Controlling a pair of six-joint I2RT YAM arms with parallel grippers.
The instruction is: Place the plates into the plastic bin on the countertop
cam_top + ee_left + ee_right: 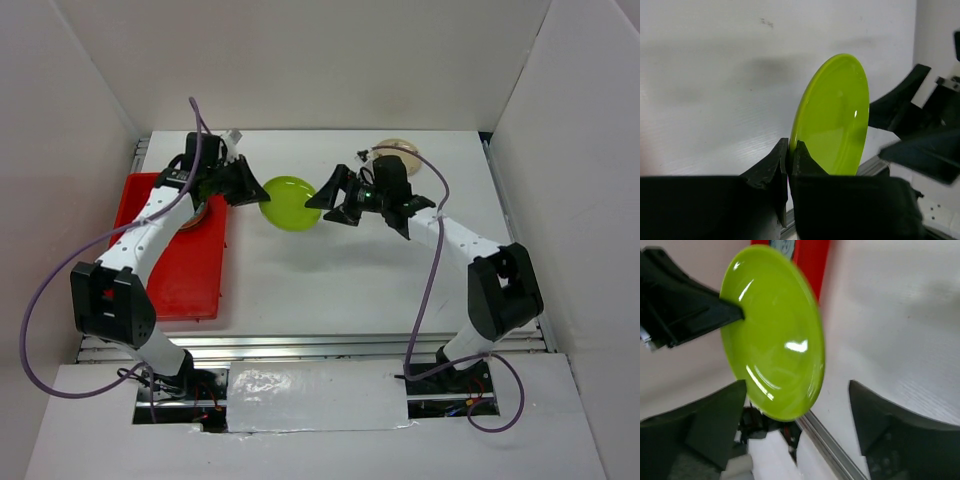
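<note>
A lime green plate [290, 203] hangs on edge above the middle of the white countertop [350, 270]. My left gripper [258, 192] is shut on its left rim; in the left wrist view both fingertips pinch the plate [835, 115] at the gripper [790, 150]. My right gripper [318, 200] stands open at the plate's right side, its fingers spread wide on either side of the plate [775, 335] without touching it. The red plastic bin [190, 280] lies at the left, with a plate [196, 215] partly hidden under the left arm.
A cream plate [395, 150] sits at the back right, behind the right arm. White walls close in the countertop on three sides. A metal rail [320, 345] runs along the near edge. The bin's red wall [812, 260] shows beyond the green plate.
</note>
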